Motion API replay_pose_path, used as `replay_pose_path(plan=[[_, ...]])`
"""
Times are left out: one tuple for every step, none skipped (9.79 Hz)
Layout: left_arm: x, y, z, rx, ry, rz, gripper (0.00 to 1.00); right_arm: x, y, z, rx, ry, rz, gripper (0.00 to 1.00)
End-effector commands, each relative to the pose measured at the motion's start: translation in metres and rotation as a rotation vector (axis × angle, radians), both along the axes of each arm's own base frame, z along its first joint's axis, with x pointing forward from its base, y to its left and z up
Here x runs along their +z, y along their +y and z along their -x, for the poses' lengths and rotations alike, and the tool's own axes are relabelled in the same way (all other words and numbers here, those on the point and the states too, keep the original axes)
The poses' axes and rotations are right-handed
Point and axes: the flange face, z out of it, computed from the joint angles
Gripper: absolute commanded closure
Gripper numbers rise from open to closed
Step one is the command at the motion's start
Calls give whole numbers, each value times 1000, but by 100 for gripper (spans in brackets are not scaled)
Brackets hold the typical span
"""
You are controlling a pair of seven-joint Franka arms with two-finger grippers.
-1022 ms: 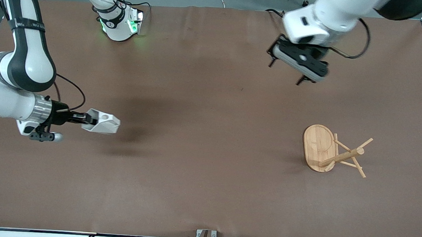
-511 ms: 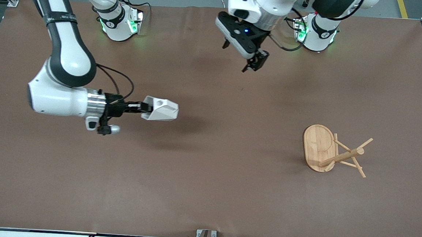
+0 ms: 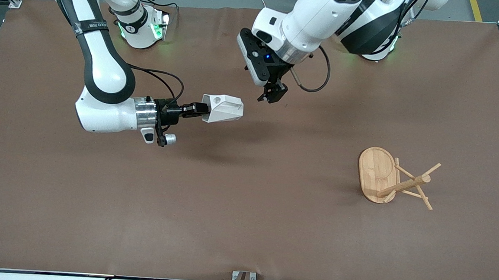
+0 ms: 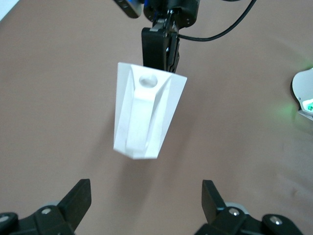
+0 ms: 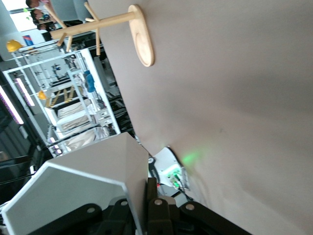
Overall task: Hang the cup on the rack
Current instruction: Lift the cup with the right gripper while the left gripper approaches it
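So the right gripper (image 3: pixel 197 109) is up in the air over the middle of the brown table (image 3: pixel 227 225), clamped on the rim of the small matte white faceted cup (image 3: pixel 223 108) with the chunky handle. The cup is held sideways, its narrower bottom pointing toward the left arm's end of the table. You can see the round hole in its handle facing up in the front view. In the left wrist view the cup (image 4: pixel 146 117) hangs right in the middle, handle toward the camera, with the right gripper's black fingers (image 4: pixel 159 48) pinching the rim at its wide end. The right wrist view mostly shows the cup's angular white wall (image 5: pixel 83 188) right against the fingers.

The left gripper (image 3: pixel 272 93) hovers over the table just beside the cup's bottom end, not touching it. Its fingers (image 4: pixel 78 198) are spread well apart in the left wrist view, nothing between them.

The light bamboo mug rack (image 3: pixel 396 178) with the flat oval base, thick post and thin angled pegs stands on the table toward the left arm's end, well apart from both grippers and nearer the front camera than the cup. All its pegs are bare. It also shows up small in the right wrist view (image 5: pixel 117 27).
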Motion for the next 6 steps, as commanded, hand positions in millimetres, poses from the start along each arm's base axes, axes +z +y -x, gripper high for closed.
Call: replay_pose_path(plan=[[-20, -8, 2, -62, 13, 0, 0, 15, 8, 7, -25, -1, -60, 100], [-22, -10, 3, -85, 7, 1, 0, 21, 12, 9, -28, 0, -77, 99], [-29, -10, 0, -116, 1, -3, 0, 28, 15, 10, -33, -2, -93, 100], [-36, -9, -6, -136, -7, -3, 0, 36, 17, 11, -38, -3, -107, 100], [-42, -10, -10, -139, -19, 4, 0, 46, 18, 13, -35, -4, -127, 99], [-45, -12, -11, -137, -23, 7, 0, 55, 19, 15, -38, 3, -131, 99]])
